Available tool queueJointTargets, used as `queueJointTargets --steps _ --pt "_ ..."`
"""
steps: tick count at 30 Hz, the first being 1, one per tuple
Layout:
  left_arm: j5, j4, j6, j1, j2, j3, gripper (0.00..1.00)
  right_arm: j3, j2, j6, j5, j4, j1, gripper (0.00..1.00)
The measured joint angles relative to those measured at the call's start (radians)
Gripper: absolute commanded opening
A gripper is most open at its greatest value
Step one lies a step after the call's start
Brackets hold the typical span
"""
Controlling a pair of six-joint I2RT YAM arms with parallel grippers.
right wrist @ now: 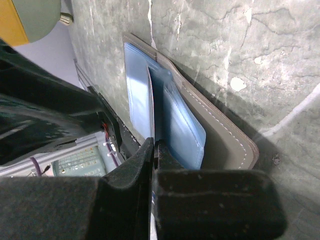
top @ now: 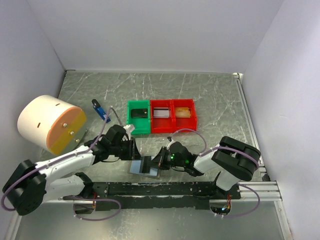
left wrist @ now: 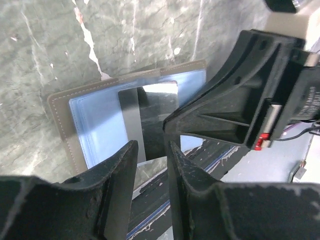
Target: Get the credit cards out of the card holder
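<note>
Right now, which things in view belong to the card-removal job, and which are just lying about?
Job: card holder, dark card in it, left gripper, right gripper pinching a holder panel; likely the green tray and red trays, which hold cards.
Lying about: white-and-orange cylinder, blue-and-black gadget.

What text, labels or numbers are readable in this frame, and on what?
Nothing here reads clearly.
White print at the right edge of the left wrist view: too blurred.
Cards in the green tray and red trays: too small.
Card holder and its dark card: no print visible.
</note>
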Motion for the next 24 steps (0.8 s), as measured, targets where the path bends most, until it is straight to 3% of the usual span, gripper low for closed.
queueJointTargets --steps 7,12,16,21,24 --pt "0.039 0.044 0.010 -0.027 0.176 -0.016 0.31 -0.002 0.000 0.002 -0.002 0.006 0.000 0.02" --pt "0.019 0.047 -0.002 -0.043 0.224 -0.018 0.28 -0.010 0.000 0.003 -0.002 0.006 0.000 0.15" --pt "0.005 0.048 -0.005 -0.051 0.229 -0.016 0.26 -0.012 0.006 0.010 -0.002 0.016 0.000 0.19" --pt "-0.002 0.047 -0.011 -0.054 0.235 -0.012 0.26 -0.024 0.028 0.031 0.000 0.064 -0.001 0.16" --pt "-0.004 0.046 -0.012 -0.056 0.235 -0.010 0.26 -0.039 0.033 0.042 0.002 0.089 -0.001 0.04"
